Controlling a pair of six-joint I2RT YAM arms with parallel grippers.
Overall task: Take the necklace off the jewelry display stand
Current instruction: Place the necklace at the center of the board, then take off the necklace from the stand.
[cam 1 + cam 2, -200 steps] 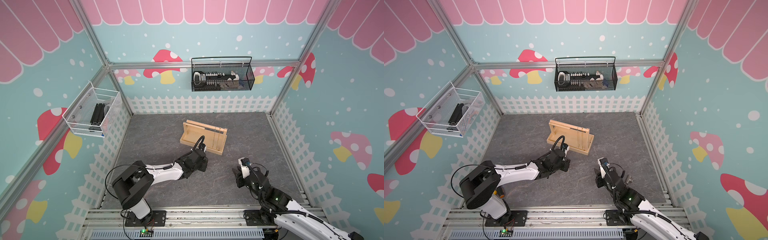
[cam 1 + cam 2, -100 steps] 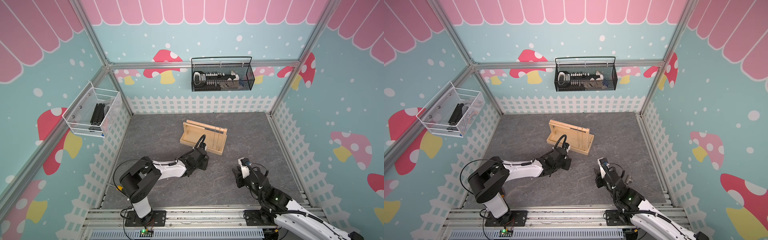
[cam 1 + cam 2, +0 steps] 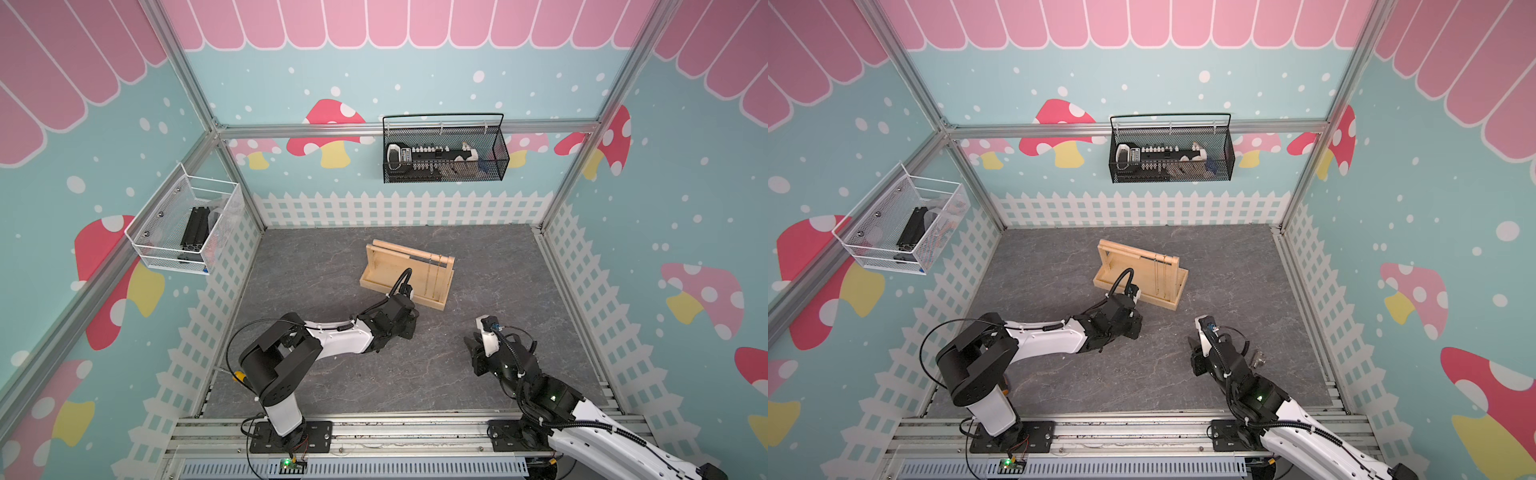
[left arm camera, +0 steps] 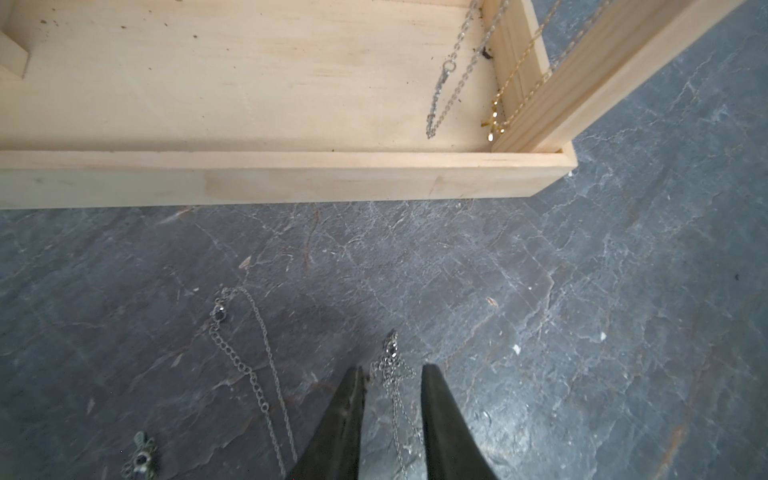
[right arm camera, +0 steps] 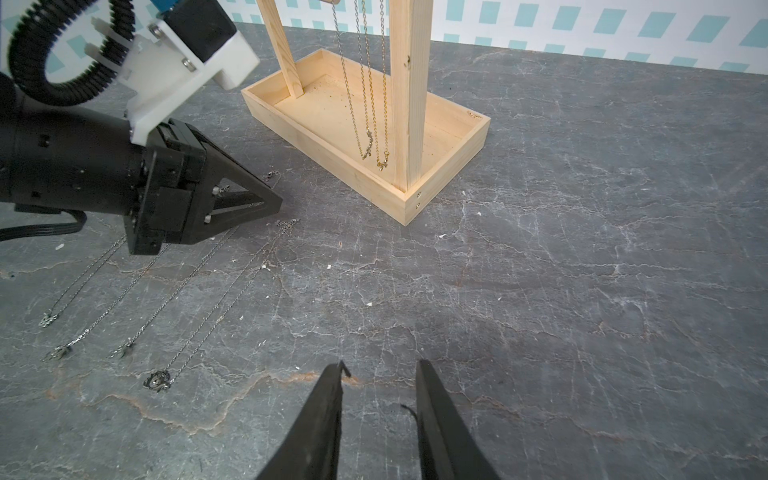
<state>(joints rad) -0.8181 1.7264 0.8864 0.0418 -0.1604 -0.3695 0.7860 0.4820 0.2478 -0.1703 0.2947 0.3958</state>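
My left fingers sit low over the grey tabletop. The tips are parted by a narrow gap and clamp nothing. A silver necklace lies on the tabletop in that gap, its small charm just past the tips. I cannot tell whether its chain touches either finger.

Other thin silver chains lie stretched on the tabletop beneath and behind these fingers, each ending in a small charm.

The jewelry display stand stands upright straight ahead of my left fingers. It is near but apart from them, with its long low front rim facing the tips. Close to its end post, two more necklaces hang from the top bar: a silvery one and a gold one. Their charms dangle low over the wooden base.

My right fingers point toward the same stand from well back, with my left fingers ahead of them and off to the left. Their tips are also parted, with only bare tabletop between them and nothing held.

Far beyond both, a black wire basket and a white mesh basket hang on the walls.
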